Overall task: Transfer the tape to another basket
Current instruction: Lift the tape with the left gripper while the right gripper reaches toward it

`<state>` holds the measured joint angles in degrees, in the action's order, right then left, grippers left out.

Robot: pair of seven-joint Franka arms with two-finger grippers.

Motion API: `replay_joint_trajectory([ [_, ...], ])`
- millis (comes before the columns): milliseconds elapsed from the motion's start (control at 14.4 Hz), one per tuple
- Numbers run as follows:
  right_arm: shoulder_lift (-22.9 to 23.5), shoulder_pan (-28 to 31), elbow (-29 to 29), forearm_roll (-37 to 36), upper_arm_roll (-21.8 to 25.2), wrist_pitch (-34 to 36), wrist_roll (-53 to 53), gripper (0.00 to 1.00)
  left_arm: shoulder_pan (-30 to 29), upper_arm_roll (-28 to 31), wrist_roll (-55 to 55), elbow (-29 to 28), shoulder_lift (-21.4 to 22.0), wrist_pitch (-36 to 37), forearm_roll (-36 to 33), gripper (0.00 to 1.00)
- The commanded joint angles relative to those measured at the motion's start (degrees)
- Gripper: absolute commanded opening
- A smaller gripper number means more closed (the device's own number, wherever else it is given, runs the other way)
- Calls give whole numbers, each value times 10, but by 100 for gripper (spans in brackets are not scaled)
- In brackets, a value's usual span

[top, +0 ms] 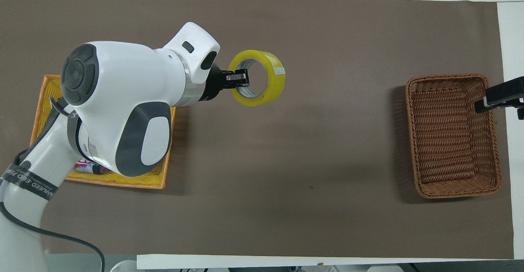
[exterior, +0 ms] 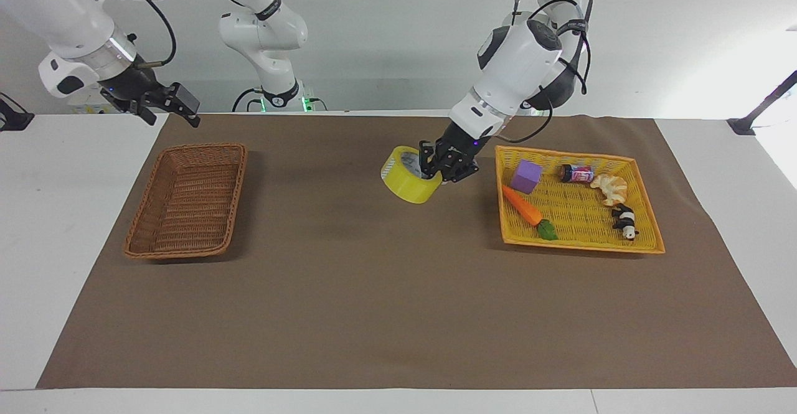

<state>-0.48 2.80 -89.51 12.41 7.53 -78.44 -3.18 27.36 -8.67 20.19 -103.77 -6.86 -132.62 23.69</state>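
The yellow tape (exterior: 408, 190) (top: 276, 84) hangs in the air over the brown mat, between the yellow tray and the brown wicker basket (exterior: 187, 253) (top: 450, 77). My left gripper (exterior: 433, 168) (top: 241, 79) is shut on the roll's wall, with one finger inside the white core. The basket sits at the right arm's end of the table with nothing in it. My right gripper (exterior: 180, 106) (top: 497, 98) waits open above the basket's outer edge, holding nothing.
A yellow woven tray (exterior: 579, 247) (top: 163, 169) at the left arm's end holds a purple block (exterior: 527, 176), a carrot (exterior: 523, 205), a can (exterior: 576, 173), a croissant (exterior: 610, 187) and a small black-and-white figure (exterior: 624, 221). A brown mat covers the table.
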Motion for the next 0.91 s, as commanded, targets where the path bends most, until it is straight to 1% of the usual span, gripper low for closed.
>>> replay_joint_trajectory([
  [0,-25,21,-50,133,-1,-22,-39,100,0,7,3,20,-4,38,-9,0],
  [70,-38,19,-82,188,-1,-43,-42,100,-1,8,4,20,-4,42,-9,0],
  [139,-54,14,-121,252,-2,-81,-51,100,-2,8,4,20,-3,42,-9,0],
  [209,-64,10,-147,286,-8,-130,-75,100,-3,9,4,20,-2,47,-9,0],
  [279,-68,-16,-165,302,-13,-177,-101,100,-3,10,2,20,0,55,-9,0],
  [348,-68,-40,-174,327,-13,-200,-113,100,-4,11,-1,20,1,57,-10,0],
  [418,-65,-53,-179,376,-13,-209,-118,100,-6,11,-1,18,2,57,-15,0],
  [488,-61,-67,-195,433,-13,-218,-131,100,-7,10,-1,18,2,59,-21,0],
  [557,-62,-85,-217,480,-13,-256,-159,100,-8,11,0,17,2,62,-21,0],
  [627,-59,-113,-232,508,-13,-297,-184,100,-9,11,-1,15,4,63,-21,0],
  [836,-11,-194,-230,585,-13,-383,-216,100,-22,11,-9,16,4,85,-36,0],
])
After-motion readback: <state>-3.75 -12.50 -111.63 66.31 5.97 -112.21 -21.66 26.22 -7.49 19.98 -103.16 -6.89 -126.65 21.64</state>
